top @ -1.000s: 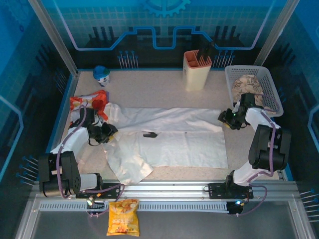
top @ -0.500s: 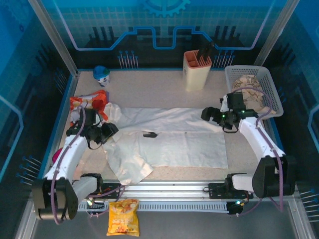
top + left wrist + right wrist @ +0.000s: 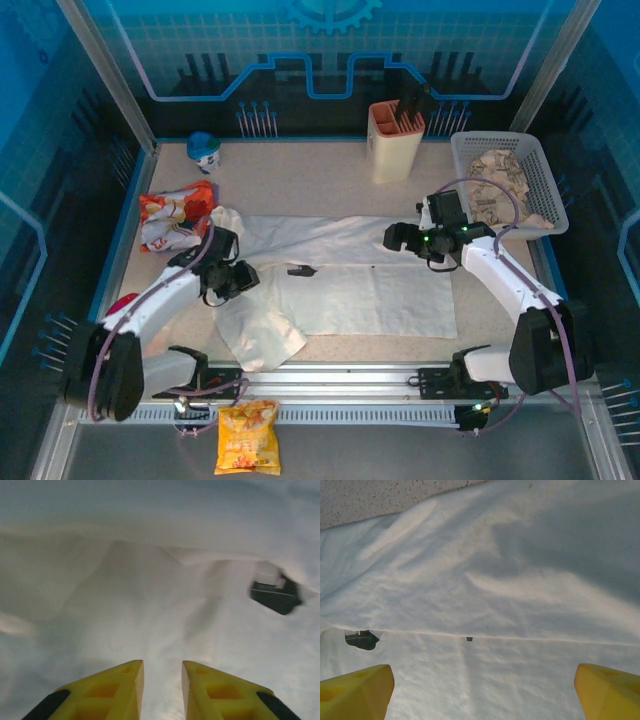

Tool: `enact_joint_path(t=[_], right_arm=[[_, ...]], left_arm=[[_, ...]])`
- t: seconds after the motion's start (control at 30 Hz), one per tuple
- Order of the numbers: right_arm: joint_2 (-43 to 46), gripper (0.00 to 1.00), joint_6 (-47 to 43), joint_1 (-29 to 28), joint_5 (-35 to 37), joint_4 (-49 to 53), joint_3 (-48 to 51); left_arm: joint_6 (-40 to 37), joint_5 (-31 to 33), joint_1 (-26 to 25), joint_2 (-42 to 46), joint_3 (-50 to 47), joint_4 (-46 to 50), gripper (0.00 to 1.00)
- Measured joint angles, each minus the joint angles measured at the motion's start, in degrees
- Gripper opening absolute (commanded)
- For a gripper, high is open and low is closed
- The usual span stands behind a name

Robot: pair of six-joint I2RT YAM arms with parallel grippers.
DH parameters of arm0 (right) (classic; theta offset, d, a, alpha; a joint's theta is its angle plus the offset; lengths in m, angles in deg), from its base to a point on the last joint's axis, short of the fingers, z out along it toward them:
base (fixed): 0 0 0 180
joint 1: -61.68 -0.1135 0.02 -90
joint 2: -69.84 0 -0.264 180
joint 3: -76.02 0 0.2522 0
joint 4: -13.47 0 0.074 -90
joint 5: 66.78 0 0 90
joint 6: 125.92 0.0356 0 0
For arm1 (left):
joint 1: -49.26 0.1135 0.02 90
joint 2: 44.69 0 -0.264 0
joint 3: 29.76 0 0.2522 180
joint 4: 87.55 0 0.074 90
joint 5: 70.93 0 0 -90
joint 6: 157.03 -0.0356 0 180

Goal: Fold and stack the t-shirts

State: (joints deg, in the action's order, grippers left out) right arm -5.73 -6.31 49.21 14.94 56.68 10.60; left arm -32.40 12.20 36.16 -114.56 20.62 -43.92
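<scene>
A plain white, short-sleeved t-shirt of soft fabric [image 3: 370, 295] lies flat on the table beneath both tools, its long axis running from one gripper across to the other. The left gripper [image 3: 159, 666] hangs low over the shirt's left end with its yellow fingers [image 3: 131, 682] only narrowly apart; no cloth shows caught in the gap. A small dark tag [image 3: 276, 594] lies ahead of it and off to its right. The right gripper [image 3: 482, 680] stands over the far right part of the shirt with its jaws spread wide and holding nothing. A straight cloth edge runs crosswise just ahead of its fingers, and the same tag sits ahead to its left. Whether that edge is a fold or a second shirt I cannot tell. Each arm is nearer its own end, so a lengthwise fold would likely want the left gripper to pinch the crumpled sleeve side directly beneath it.
</scene>
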Motion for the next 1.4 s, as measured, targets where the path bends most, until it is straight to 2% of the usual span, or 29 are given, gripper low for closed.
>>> enact_joint_path(t=[0.2, 0.3, 0.7, 0.87, 1.27, 1.4], right_arm=[[0.02, 0.93, 0.02, -0.02, 0.37, -0.46, 0.04], [0.02, 0.93, 0.0, -0.02, 0.37, -0.46, 0.02], [0.02, 0.93, -0.04, 0.26, 0.13, -0.48, 0.04], [0.0, 0.92, -0.04, 0.92, -0.85, -0.61, 0.02], [0.02, 0.92, -0.04, 2.54, -2.73, -1.62, 2.03], [0.02, 0.92, -0.04, 2.84, -2.91, -1.66, 2.19]], left_arm=[[-6.71, 4.35, -2.16, -7.32, 5.38, -2.58, 0.41], [-9.7, 6.34, -3.37, -10.23, 7.48, -4.22, 0.42], [-15.76, 12.46, -7.89, -19.58, 12.07, -4.92, 0.39], [-16.28, 14.88, -8.09, -21.84, 13.05, -4.81, 0.34], [-16.39, 19.74, -10.01, -22.43, 13.88, -4.26, 0.32], [-15.91, 20.31, -11.08, -23.82, 13.94, -4.24, 0.26]])
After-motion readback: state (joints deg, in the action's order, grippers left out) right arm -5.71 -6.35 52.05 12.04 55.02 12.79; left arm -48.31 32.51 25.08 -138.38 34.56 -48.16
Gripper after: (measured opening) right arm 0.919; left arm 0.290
